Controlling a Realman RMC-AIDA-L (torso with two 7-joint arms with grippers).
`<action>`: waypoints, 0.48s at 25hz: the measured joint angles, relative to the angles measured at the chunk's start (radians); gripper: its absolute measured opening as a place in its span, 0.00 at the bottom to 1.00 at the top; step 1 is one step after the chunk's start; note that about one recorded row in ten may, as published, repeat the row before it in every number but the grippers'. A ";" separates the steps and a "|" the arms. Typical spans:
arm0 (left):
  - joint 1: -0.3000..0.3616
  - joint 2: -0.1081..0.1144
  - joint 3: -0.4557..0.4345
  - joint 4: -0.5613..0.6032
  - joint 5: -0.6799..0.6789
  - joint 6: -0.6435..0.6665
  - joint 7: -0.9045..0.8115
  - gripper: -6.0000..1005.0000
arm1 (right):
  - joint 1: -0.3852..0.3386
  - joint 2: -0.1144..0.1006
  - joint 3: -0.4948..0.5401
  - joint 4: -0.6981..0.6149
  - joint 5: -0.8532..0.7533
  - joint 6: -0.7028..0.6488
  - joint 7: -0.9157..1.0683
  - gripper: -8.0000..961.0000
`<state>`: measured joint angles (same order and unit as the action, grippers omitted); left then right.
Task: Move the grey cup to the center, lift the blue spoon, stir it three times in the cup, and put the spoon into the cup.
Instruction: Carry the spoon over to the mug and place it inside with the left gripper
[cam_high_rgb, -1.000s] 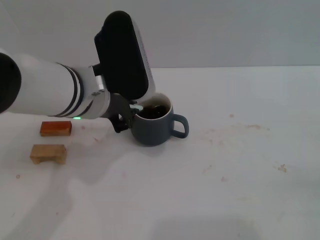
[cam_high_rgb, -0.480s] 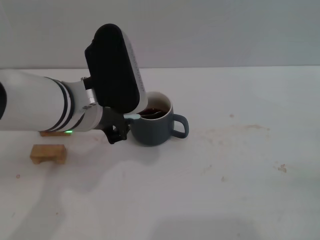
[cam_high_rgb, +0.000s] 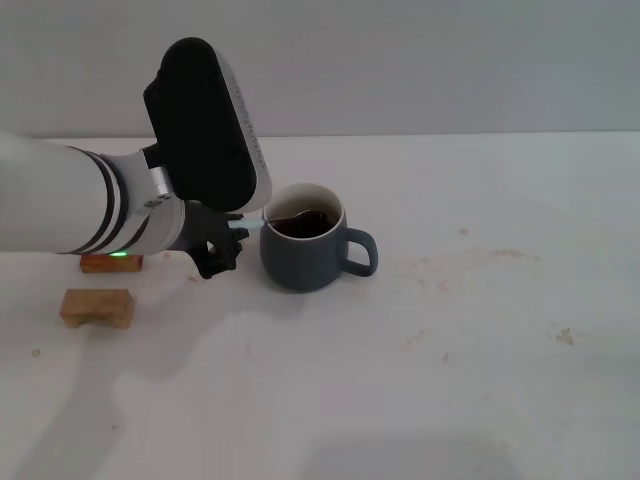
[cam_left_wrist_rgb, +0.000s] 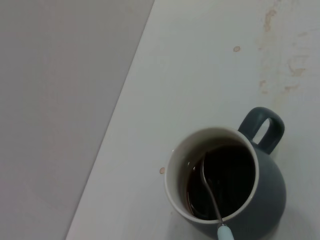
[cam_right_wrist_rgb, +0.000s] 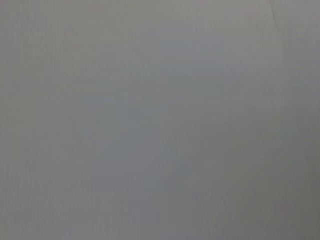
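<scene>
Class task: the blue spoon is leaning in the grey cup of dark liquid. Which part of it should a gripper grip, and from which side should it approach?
Grip the blue spoon by its pale blue handle tip, the only part past the rim of the grey cup; its bowl sits down in the dark liquid. The handle leans out on the side opposite the cup's loop handle, so approaching from there, where the left gripper is, probably works best.

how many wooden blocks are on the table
2. One wooden block lies in the open at the table's left side. A second, redder block sits just behind it, partly covered by the left arm. More could be hidden under that arm.
</scene>
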<state>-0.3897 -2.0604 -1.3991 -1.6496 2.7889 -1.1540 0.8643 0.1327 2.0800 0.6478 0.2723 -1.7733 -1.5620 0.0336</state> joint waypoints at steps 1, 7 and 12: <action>-0.003 0.000 -0.002 0.003 0.000 0.001 0.001 0.15 | 0.000 0.000 0.000 0.000 0.000 0.000 0.000 0.01; -0.023 0.000 -0.004 0.010 0.000 0.003 0.003 0.15 | -0.002 0.000 0.000 0.001 0.000 0.000 0.000 0.01; -0.051 0.000 -0.004 0.028 0.000 0.003 0.005 0.16 | -0.005 0.000 -0.001 0.001 0.000 0.000 0.000 0.01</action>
<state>-0.4408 -2.0602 -1.4027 -1.6218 2.7888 -1.1507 0.8692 0.1277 2.0802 0.6473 0.2731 -1.7733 -1.5615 0.0337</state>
